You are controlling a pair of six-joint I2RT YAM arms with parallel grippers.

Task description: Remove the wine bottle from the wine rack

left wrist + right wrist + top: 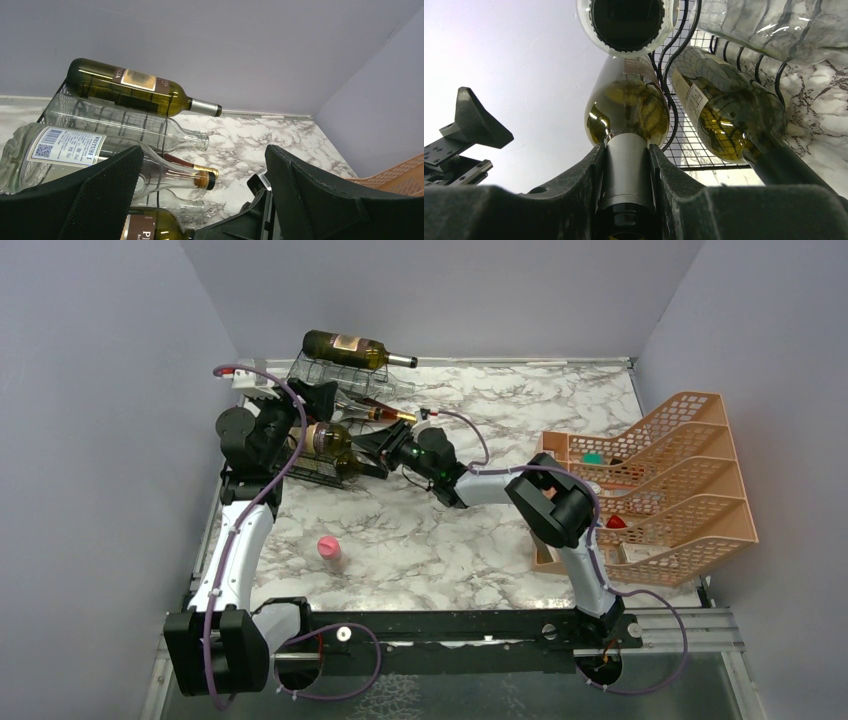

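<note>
Right gripper (626, 165) pinches the silver-foiled neck of the green glass wine bottle (626, 107) in the black wire wine rack (686, 147): likely heavy, slick; left gripper (204, 192) gapes empty

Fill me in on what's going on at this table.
The right gripper is shut on the silver-foiled neck of a green glass wine bottle that lies in a cell of the black thin-wire rack. The bottle has not yet been pulled out. The left gripper hangs open next to the rack, facing the stacked bottles and holding nothing.
</note>
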